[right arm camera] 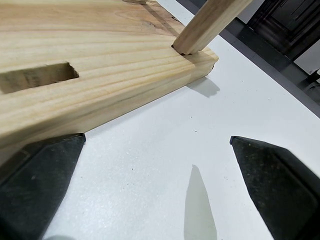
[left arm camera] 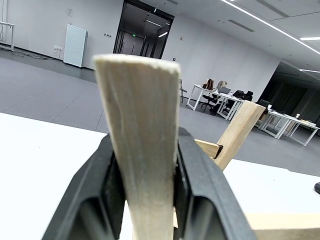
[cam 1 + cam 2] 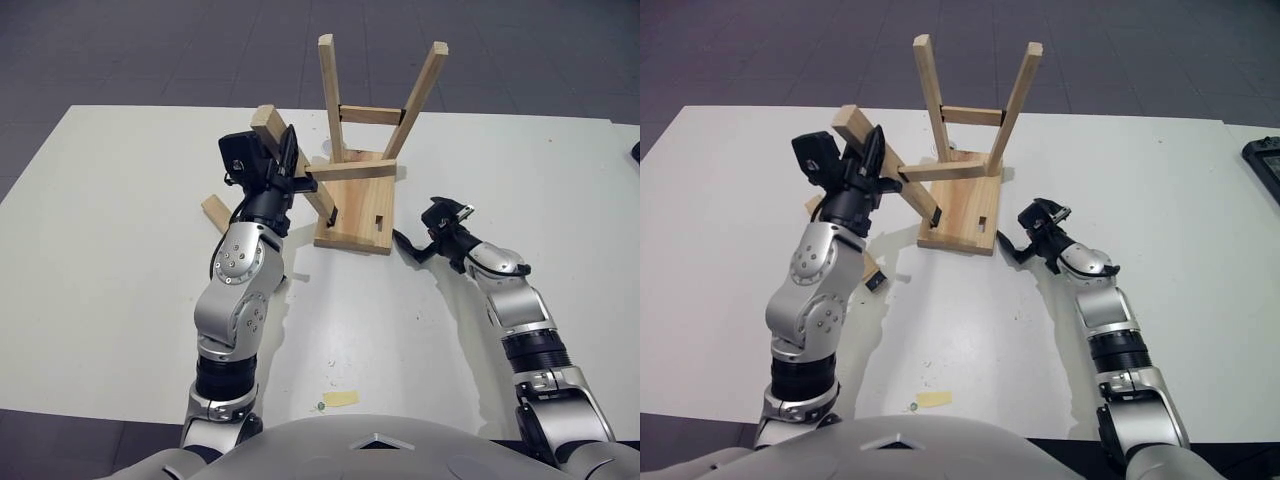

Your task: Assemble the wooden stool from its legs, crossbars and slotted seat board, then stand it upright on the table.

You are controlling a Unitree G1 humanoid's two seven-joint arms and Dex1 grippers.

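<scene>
Between the fingers of the left claw (image 3: 289, 158) stands a leg (image 3: 268, 122), tilted. The fingers are closed tight on its two flat sides near the upper end, and in the wrist view the wood takes the whole gap. Below this claw the leg goes down to the seat board (image 3: 365, 205), which lies upside down on the table (image 3: 120, 200), so its slots look upward and can receive the legs. Whether the lower end sits fully in its slot, I cannot tell. Just under the claw, a crossbar (image 3: 350, 168) runs from the held leg to the right. The two far legs (image 3: 332, 95) stand in the board beyond the claw and are joined by a second crossbar (image 3: 370, 115). I judge that the claw holds the leg high in order to steer its foot and the crossbar into place together. On the outer side of the left claw a spare leg (image 3: 214, 212) lies flat on the table, probably meant for the open slot (image 1: 37, 77). The right claw (image 3: 428, 230) is low, just beside the board's right edge, with the fingers (image 1: 275, 185) spread wide and nothing between them except bare table. One finger is very near the board's side, but contact I cannot confirm. Probably it is placed there to stop the board from sliding.
</scene>
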